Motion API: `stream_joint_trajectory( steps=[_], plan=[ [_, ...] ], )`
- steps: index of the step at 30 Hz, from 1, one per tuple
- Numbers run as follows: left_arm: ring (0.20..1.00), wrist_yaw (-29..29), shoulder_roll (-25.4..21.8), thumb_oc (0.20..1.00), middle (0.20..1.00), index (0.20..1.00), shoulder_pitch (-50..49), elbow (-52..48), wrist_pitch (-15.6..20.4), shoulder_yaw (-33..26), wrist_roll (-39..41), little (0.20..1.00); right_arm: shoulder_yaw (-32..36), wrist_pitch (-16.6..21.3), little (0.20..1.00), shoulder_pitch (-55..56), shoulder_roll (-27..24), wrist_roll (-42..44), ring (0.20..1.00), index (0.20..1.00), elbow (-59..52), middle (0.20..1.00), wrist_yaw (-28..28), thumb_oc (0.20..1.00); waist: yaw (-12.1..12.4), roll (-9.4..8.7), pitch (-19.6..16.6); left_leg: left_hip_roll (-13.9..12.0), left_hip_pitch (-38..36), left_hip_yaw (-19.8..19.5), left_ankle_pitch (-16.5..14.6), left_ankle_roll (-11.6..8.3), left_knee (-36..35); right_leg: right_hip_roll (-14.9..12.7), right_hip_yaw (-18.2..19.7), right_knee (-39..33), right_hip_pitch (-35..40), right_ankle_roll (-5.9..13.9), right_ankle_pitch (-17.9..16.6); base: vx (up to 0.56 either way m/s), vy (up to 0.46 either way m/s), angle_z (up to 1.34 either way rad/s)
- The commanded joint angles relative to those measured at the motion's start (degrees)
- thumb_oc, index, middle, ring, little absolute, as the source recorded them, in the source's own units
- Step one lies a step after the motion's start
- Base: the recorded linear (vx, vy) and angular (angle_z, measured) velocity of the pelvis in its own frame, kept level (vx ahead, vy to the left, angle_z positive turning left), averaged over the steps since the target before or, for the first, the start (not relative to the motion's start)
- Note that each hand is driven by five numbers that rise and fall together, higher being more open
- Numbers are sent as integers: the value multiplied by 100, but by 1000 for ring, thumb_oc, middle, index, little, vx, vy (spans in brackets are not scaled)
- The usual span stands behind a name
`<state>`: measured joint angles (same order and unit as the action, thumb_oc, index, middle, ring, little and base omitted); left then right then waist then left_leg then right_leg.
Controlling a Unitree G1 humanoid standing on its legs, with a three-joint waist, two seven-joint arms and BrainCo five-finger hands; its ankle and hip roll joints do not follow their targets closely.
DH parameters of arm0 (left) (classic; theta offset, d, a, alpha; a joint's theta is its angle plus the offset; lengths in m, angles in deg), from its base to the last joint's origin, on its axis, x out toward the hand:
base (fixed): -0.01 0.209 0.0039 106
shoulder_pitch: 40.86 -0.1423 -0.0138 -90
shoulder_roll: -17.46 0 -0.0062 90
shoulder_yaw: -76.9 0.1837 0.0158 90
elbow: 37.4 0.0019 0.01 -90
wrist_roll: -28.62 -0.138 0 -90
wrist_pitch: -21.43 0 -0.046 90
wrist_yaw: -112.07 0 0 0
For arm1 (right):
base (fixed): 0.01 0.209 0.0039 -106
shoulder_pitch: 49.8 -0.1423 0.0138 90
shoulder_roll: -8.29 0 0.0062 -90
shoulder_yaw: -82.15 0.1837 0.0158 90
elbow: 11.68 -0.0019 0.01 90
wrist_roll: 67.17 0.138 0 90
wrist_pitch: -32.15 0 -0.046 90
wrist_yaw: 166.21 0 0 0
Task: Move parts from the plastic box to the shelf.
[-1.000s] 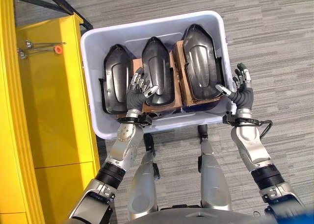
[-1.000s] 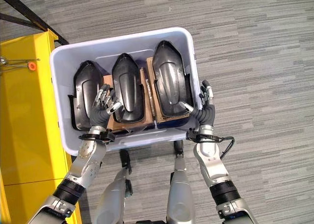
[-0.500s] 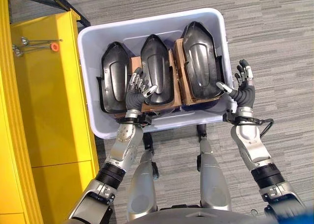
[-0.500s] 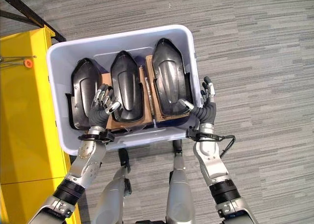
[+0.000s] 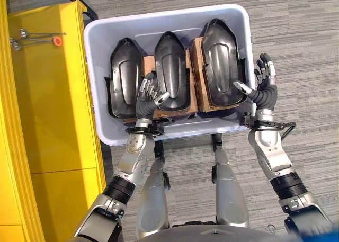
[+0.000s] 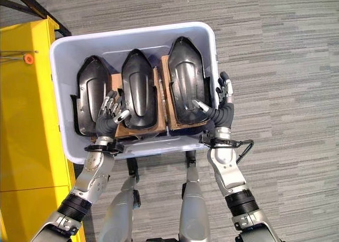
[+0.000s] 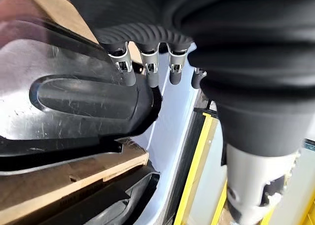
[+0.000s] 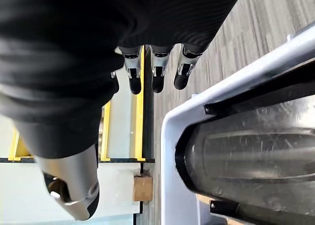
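The pale plastic box [image 5: 143, 33] holds three black moulded parts side by side on cardboard [image 5: 195, 72]: a left part [image 5: 126, 75], a middle part [image 5: 170, 70] and a right part [image 5: 222, 59]. My left hand [image 5: 146, 100] is inside the box at its near end, between the left and middle parts. It is open, and its fingers [image 7: 150, 70] rest relaxed over a black part [image 7: 74, 97]. My right hand [image 5: 262, 91] is open at the box's right wall, with its thumb reaching over the rim [image 8: 172, 136] toward the right part and its fingers [image 8: 157, 72] outside.
A yellow shelf unit [image 5: 53, 104] stands along the left, close to the box, with thin metal tools and an orange knob [image 5: 55, 41] on top. Grey carpet [image 5: 296, 35] lies to the right and beyond the box.
The view has shifted slightly. My right hand has moved only slightly at the box's right wall, and its thumb is still over the rim. The left hand has barely moved.
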<state>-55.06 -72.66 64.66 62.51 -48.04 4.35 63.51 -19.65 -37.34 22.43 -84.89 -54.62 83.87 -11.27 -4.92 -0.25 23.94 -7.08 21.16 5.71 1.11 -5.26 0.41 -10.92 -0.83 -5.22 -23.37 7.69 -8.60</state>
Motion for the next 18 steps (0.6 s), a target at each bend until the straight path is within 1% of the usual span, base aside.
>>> stream_joint_trajectory(
  steps=[1,7,13,18],
  plan=[
    [1000,-52,-107,1000,1000,1000,190,-365,334,-129,-70,1000,264,441,1000,-90,-104,-163,1000,1000,-350,1000,-59,1000,118,-226,-103,-78,223,-45,30,-7,482,-65,-53,311,344,109,76,0,0,0],
    [1000,-34,-110,1000,1000,1000,196,-396,334,-138,-49,1000,254,453,1000,-118,-118,-172,1000,1000,-465,1000,-55,1000,137,-266,-83,-56,315,-104,22,8,521,-65,-83,315,331,110,81,0,0,0],
    [1000,18,-107,1000,1000,1000,175,-435,360,-166,-52,1000,180,417,1000,-199,-109,-187,1000,1000,-352,1000,-82,1000,187,-295,-43,-7,481,-187,18,28,581,-67,-125,327,268,105,85,-4,8,10],
    [1000,76,-105,1000,1000,1000,216,-470,384,-168,-35,1000,219,407,1000,-345,-92,-205,1000,1000,-171,1000,-254,1000,221,-292,80,6,653,-232,-5,31,653,-55,-147,343,161,100,84,-9,1,2]
  ],
)
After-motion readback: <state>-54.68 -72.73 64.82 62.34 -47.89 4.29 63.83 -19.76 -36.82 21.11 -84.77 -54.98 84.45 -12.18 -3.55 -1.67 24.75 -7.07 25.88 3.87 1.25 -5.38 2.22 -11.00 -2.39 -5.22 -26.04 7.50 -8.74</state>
